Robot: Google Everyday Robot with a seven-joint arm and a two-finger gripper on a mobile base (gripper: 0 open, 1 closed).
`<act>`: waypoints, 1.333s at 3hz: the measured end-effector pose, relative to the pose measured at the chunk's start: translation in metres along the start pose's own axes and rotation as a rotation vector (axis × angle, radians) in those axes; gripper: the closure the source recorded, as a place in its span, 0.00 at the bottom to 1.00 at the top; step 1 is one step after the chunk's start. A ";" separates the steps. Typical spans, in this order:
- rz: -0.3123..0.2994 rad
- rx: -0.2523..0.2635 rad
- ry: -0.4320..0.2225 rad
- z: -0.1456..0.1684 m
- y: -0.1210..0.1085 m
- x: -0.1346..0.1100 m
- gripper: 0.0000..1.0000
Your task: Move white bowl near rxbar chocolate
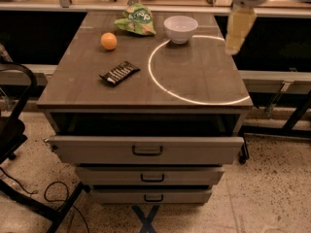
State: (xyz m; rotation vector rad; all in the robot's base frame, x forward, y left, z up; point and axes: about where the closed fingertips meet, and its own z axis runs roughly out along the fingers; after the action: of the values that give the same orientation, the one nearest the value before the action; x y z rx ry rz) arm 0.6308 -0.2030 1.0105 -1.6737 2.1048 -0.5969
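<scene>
The white bowl (180,28) stands upright at the back of the wooden tabletop (194,76), right of centre. The rxbar chocolate (119,73), a flat black wrapper with white lettering, lies on the left half of the top, nearer the front. My gripper (238,30) hangs in the air at the upper right, above the table's right rear part, to the right of the bowl and apart from it. It holds nothing that I can see.
An orange fruit (109,41) sits left of the bowl. A green snack bag (135,20) lies at the back. A bright ring of light (167,87) marks the right half of the top. The top drawer (146,149) stands pulled out. A dark chair (14,125) is at left.
</scene>
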 end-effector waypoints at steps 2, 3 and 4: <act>-0.030 0.146 -0.019 0.017 -0.093 -0.024 0.00; -0.030 0.147 -0.019 0.017 -0.093 -0.024 0.00; -0.027 0.132 -0.016 0.031 -0.093 -0.028 0.00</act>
State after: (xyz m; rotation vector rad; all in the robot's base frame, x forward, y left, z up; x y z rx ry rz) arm 0.7289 -0.1974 1.0368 -1.6312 1.9888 -0.7115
